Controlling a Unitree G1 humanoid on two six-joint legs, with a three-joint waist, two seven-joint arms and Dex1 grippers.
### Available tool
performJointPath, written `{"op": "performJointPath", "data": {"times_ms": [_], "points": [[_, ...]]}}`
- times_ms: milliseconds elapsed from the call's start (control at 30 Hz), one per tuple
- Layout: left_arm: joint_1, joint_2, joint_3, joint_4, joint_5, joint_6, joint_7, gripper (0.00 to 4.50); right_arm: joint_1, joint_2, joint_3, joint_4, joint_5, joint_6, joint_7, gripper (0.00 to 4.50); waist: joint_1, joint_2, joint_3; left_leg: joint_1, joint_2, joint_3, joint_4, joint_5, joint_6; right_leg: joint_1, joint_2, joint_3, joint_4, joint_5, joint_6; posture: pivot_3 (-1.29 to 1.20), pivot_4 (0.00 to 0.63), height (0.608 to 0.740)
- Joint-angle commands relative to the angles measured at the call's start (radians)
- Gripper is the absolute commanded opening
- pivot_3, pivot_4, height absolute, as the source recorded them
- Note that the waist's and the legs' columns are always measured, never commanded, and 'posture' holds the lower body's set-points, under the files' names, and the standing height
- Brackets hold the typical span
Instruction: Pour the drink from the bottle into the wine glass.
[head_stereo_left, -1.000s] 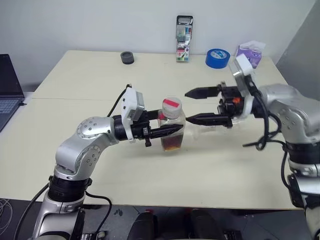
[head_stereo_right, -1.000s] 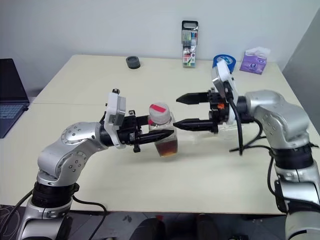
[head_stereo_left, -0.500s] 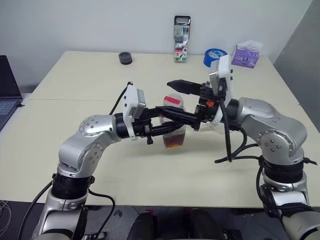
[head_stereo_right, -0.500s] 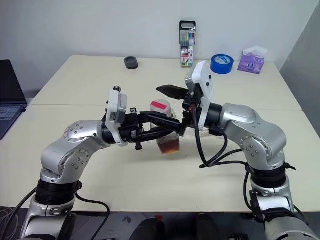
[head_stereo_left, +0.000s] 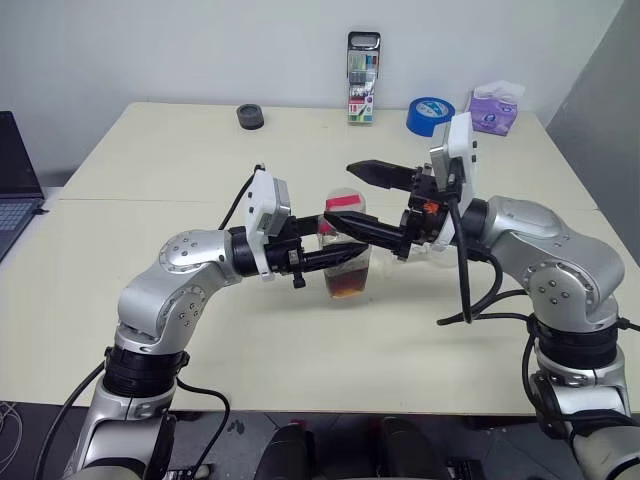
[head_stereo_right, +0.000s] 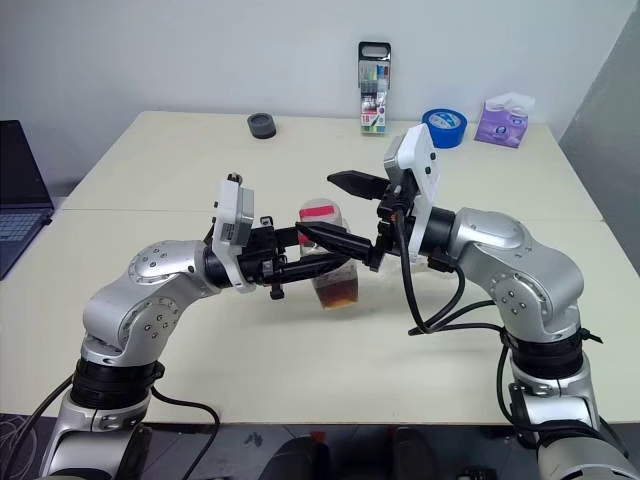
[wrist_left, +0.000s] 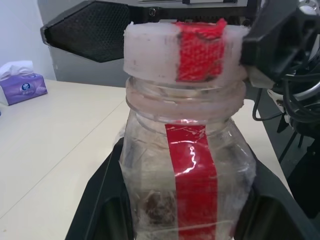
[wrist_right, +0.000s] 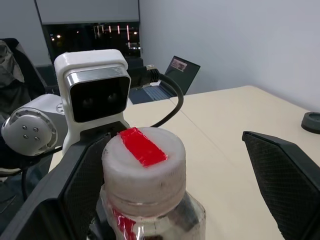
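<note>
Bottle (head_stereo_left: 347, 262) body partly hidden by left claw (head_stereo_left: 350, 255) gripping it.

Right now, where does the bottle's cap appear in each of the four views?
Left eye view: cap at centre, between both arms.
Right eye view: cap just left of centre.
Left wrist view: cap at upper centre.
Right wrist view: cap at lower centre.
Shared landmark: the cap's red strip.

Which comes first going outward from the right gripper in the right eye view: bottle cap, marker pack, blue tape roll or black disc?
1. Bottle cap, between the open right gripper's fingers.
2. Blue tape roll, at the far edge.
3. Marker pack: too close to call with the tape.
4. Black disc, far left.
</note>
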Motion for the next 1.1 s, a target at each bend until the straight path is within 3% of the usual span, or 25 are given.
{"op": "performJointPath", "data": {"times_ms": [33,367,467,667,833,967,1100], "points": [[-0.024,0.004,0.013,-0.031,-0.003,-0.025,-0.010,1.89,-0.008,-0.012,-0.025,-0.032,0.036,0.003,0.016,4.49,0.000,0.000,0.000,0.000,0.000,0.000,0.000,0.000,0.000,0.000,0.000,0.000,0.000,0.000,0.000,0.00,0.150,0.740],[-0.021,0.007,0.018,-0.030,0.004,-0.027,-0.011,1.89,-0.011,0.028,0.001,-0.036,0.067,0.003,0.011,4.49,0.000,0.000,0.000,0.000,0.000,0.000,0.000,0.000,0.000,0.000,0.000,0.000,0.000,0.000,0.000,0.00,0.150,0.740],[-0.020,0.008,0.018,-0.030,0.006,-0.027,-0.010,1.89,-0.015,0.050,0.001,-0.028,0.064,-0.003,0.004,3.89,0.000,0.000,0.000,0.000,0.000,0.000,0.000,0.000,0.000,0.000,0.000,0.000,0.000,0.000,0.000,0.00,0.150,0.740],[-0.019,0.008,0.019,-0.030,0.007,-0.026,-0.009,1.89,-0.018,0.060,-0.001,-0.022,0.062,-0.003,0.006,1.82,0.000,0.000,0.000,0.000,0.000,0.000,0.000,0.000,0.000,0.000,0.000,0.000,0.000,0.000,0.000,0.00,0.150,0.740],[-0.015,0.008,0.018,-0.035,0.008,-0.023,-0.007,1.89,-0.031,0.060,-0.012,-0.016,0.060,-0.008,-0.002,1.80,0.000,0.000,0.000,0.000,0.000,0.000,0.000,0.000,0.000,0.000,0.000,0.000,0.000,0.000,0.000,0.00,0.150,0.740],[-0.012,0.007,0.017,-0.038,0.006,-0.022,-0.005,1.89,-0.090,0.004,0.006,0.017,-0.064,-0.131,0.057,1.80,0.000,0.000,0.000,0.000,0.000,0.000,0.000,0.000,0.000,0.000,0.000,0.000,0.000,0.000,0.000,0.00,0.150,0.740],[-0.009,0.007,0.016,-0.037,0.005,-0.026,-0.005,1.89,-0.169,0.056,-0.138,0.124,0.154,0.062,-0.085,1.80,0.000,0.000,0.000,0.000,0.000,0.000,0.000,0.000,0.000,0.000,0.000,0.000,0.000,0.000,0.000,0.00,0.150,0.740]]}}
